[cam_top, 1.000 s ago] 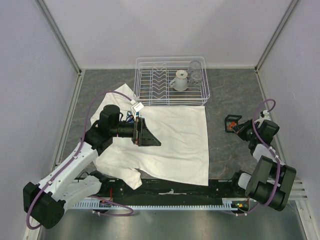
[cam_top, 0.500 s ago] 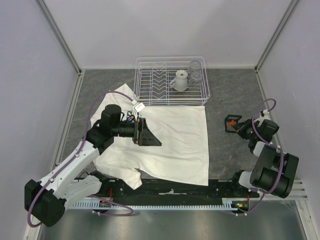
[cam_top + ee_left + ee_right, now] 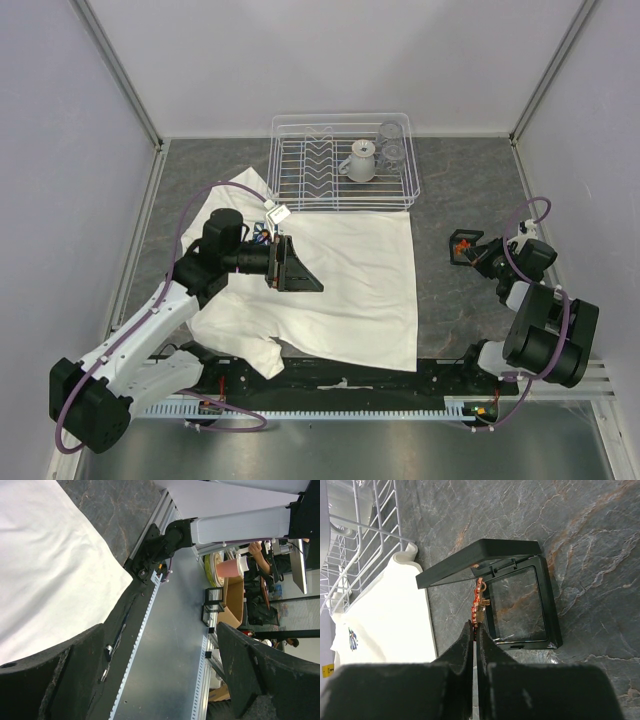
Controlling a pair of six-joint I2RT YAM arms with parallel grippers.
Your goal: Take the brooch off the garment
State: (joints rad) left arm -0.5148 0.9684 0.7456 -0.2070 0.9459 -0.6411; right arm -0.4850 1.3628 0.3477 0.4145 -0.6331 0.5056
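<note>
Lilac walls (image 3: 350,60), marbled tabletop (image 3: 470,190), white garment (image 3: 360,280)

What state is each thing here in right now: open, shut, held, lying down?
shirt: lying spread out
brooch: off the shirt, pinched and held up
right hand: shut on the brooch
box: lid open
left hand: open, holding nothing
dish rack: upright
jug: standing in the dish rack
</note>
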